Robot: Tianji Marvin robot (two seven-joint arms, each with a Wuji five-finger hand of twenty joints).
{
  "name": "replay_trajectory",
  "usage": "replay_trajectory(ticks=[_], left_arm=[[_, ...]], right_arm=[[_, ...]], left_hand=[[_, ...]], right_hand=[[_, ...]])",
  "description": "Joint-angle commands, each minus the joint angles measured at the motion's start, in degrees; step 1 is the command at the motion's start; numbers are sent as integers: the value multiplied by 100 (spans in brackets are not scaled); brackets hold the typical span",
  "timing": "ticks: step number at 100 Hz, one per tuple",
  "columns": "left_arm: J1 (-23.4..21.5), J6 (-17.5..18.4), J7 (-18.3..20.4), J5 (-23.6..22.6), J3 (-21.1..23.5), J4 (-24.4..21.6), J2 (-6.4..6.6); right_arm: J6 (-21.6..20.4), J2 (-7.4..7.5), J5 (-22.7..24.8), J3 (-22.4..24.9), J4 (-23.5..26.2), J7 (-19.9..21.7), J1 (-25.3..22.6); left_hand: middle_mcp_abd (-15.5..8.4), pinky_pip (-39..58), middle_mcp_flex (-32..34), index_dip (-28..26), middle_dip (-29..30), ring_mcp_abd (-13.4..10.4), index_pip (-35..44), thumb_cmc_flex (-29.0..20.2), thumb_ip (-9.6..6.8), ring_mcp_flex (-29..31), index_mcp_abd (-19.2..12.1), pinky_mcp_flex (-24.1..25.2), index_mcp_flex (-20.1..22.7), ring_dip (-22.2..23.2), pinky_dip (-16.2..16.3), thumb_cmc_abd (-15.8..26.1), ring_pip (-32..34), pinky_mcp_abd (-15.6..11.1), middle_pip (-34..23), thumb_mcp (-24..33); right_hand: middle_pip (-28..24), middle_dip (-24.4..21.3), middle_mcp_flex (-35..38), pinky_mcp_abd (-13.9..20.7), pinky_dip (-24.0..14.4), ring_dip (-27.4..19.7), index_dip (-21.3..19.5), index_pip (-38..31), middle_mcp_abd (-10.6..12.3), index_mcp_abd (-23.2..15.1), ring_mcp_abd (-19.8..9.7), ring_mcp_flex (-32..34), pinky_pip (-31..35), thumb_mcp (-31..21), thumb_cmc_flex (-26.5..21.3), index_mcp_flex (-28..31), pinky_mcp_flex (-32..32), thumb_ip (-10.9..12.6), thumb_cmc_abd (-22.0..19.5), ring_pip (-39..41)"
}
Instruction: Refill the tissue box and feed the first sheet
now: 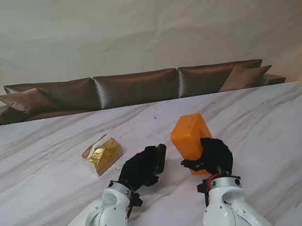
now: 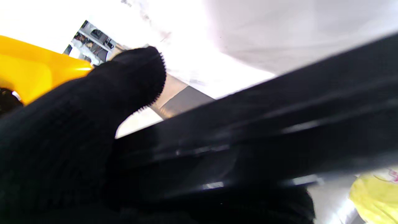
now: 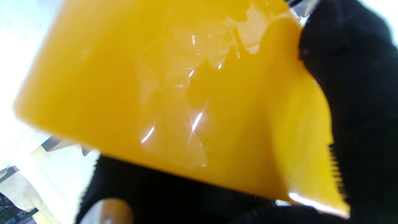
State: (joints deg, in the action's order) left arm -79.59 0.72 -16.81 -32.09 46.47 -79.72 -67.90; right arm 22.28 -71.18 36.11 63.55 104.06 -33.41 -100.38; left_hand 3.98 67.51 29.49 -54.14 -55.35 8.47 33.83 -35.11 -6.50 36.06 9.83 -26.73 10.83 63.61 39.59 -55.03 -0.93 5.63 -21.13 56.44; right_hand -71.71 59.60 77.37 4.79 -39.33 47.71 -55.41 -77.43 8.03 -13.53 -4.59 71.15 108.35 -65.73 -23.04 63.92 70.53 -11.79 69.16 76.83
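Right hand (image 1: 216, 157): clasping orange box (image 1: 191, 136). Left hand (image 1: 141, 168): gripping black lid (image 1: 161, 157). Gold pack (image 1: 102, 153): on table (image 1: 45, 148), left of both.

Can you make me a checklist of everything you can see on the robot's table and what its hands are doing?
Surface: white marble table, bare around the items.
Job's things: orange tissue box, held up by the right hand; gold tissue pack lying to the left; flat black panel in the left hand.
Clutter: nothing seen.
Hands: left hand shut on the black panel; right hand shut on the orange tissue box.
Cables: red wire at the right wrist.
Surroundings: brown sofa, pale backdrop behind it.
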Motion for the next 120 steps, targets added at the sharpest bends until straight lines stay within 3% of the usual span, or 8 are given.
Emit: replay_trajectory(ticks=[1,23,28,49,91,101,112,120], left_arm=[[125,-43,141,37,-36,97,-61],[379,-258,540,31,-344,214,-20],[367,-317,687,12,-367,137,17],[313,-570,1155,-122,-525,-188,151],[291,-878,1226,-135,-890,-248,134],[264,-990,1354,-185,-952,-345,174],[200,-1048,1465,-232,-966,-421,221],[152,-1053,1544,-229,-955,-451,251]], right_arm=[[-41,29,6,53,-3,96,-45],[-103,60,23,184,27,164,-140],[-111,62,22,202,28,165,-153],[-152,51,-18,206,-32,130,-150],[-267,53,-62,238,-93,114,-164],[-288,59,-60,243,-94,129,-171],[-311,62,-64,248,-113,138,-157],[-317,61,-67,255,-122,137,-139]], left_hand=[[-2233,2691,1480,-868,-408,-265,3316,-1959,199,1139,-1549,-196,595,837,96,974,6704,-618,-4788,922],[-2204,2690,1452,-835,-351,-315,3286,-1826,339,1127,-1506,-264,543,771,211,1047,6706,-600,-4750,887],[-2196,2536,1439,-761,-319,-353,3284,-1739,378,1121,-1482,-314,519,715,624,1116,6729,-607,-4746,873],[-2144,2483,1410,-705,-276,-423,3236,-1497,451,1080,-1419,-308,477,676,638,1198,6680,-634,-4681,637],[-1996,2409,1334,-378,-223,-440,3225,-923,349,929,-1287,-266,411,479,567,1437,6545,-599,-4597,25],[-1959,2367,1258,-289,-219,-437,3216,-366,281,852,-1251,-219,353,361,546,1566,6505,-603,-4547,-313],[-1920,2264,1030,-273,-155,-398,3103,571,561,727,-1181,-106,318,302,520,2107,6408,-575,-4463,-896],[-1875,2211,951,-271,-73,-369,3039,810,730,663,-1150,-47,299,289,520,2133,6362,-554,-4435,-1190]], right_hand=[[-347,-44,536,1004,-91,204,-45,-174,-327,407,434,413,1162,-1384,-425,7,19,573,-535,1900],[-345,-43,536,1004,-85,204,-54,-165,-326,399,434,413,1162,-1378,-416,9,18,575,-544,1900],[-344,-43,536,1004,-84,204,-55,-164,-326,399,434,413,1162,-1379,-421,10,18,575,-535,1900],[-341,-43,536,1004,-82,204,-59,-161,-323,399,434,413,1162,-1381,-421,10,18,576,-543,1900],[-340,-42,536,1004,-81,203,-60,-160,-323,411,433,413,1162,-1376,-432,15,18,578,-539,1897],[-340,-42,536,1004,-81,203,-60,-160,-323,411,433,413,1162,-1374,-428,16,18,577,-537,1897],[-340,-42,536,1004,-81,203,-60,-160,-323,411,433,413,1162,-1375,-433,16,18,577,-536,1897],[-340,-41,536,1004,-80,203,-60,-160,-323,411,433,413,1162,-1375,-432,16,18,577,-539,1897]])
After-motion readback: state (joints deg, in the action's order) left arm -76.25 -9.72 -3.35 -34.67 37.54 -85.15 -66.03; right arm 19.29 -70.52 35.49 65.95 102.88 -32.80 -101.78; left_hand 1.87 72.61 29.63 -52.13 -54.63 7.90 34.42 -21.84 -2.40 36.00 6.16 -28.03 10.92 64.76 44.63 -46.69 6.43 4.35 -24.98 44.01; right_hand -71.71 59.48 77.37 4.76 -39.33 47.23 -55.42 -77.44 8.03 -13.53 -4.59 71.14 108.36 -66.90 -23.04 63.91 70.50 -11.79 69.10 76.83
